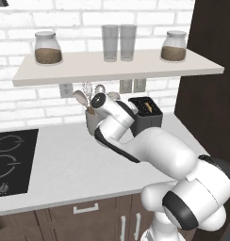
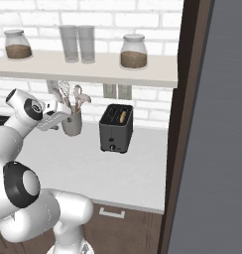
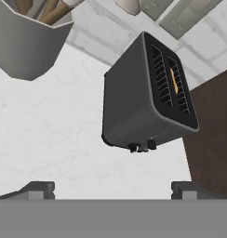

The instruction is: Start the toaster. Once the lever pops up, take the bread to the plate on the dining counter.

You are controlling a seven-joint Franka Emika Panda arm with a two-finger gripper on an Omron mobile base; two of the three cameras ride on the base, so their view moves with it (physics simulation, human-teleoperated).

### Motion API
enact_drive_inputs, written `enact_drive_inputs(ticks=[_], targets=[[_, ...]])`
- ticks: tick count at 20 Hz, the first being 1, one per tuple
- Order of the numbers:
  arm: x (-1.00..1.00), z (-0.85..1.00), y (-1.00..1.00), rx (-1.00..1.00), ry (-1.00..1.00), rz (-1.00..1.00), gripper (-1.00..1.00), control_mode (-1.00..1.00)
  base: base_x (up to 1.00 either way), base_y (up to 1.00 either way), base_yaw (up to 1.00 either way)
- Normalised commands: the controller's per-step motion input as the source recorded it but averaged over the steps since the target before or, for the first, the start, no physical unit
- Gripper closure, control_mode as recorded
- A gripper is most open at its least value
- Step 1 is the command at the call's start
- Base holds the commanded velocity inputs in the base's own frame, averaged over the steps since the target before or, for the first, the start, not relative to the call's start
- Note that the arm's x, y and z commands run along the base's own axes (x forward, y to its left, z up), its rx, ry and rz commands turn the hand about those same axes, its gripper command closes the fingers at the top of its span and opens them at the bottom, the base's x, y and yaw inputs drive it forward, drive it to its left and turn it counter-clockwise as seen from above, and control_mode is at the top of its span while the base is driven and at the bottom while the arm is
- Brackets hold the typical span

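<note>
While the gripper [image 3: 113, 188] is wide open and empty, the lever [image 3: 133, 147], already pressed down on the toaster [image 3: 143, 100], should be left to pop up.

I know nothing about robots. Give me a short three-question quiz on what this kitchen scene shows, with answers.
1. True or false: the bread sits in a slot of the toaster.
2. The gripper is: A) shut on the lever, B) open and short of the toaster, C) holding the bread.
3. Fill in: beside the toaster on the counter stands a grey holder full of ____.

Key
1. True.
2. B; its tips stand wide apart with bare counter between them and the toaster.
3. Utensils.
</note>
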Motion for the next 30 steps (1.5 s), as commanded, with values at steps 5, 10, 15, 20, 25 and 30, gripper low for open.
enact_drive_inputs(ticks=[5, 10, 15, 20, 25, 30], targets=[[0.0, 0.0, 0.0, 0.0, 0.0, 0.0, -1.0, -1.0, 0.0, 0.0, 0.0], [0.0, 0.0, 0.0, 0.0, 0.0, 0.0, -1.0, -1.0, 0.0, 0.0, 0.0], [0.0, 0.0, 0.0, 0.0, 0.0, 0.0, -1.0, -1.0, 0.0, 0.0, 0.0], [0.0, 0.0, 0.0, 0.0, 0.0, 0.0, -1.0, -1.0, 0.0, 0.0, 0.0], [0.0, 0.0, 0.0, 0.0, 0.0, 0.0, -1.0, -1.0, 0.0, 0.0, 0.0], [0.0, 0.0, 0.0, 0.0, 0.0, 0.0, -1.0, -1.0, 0.0, 0.0, 0.0]])
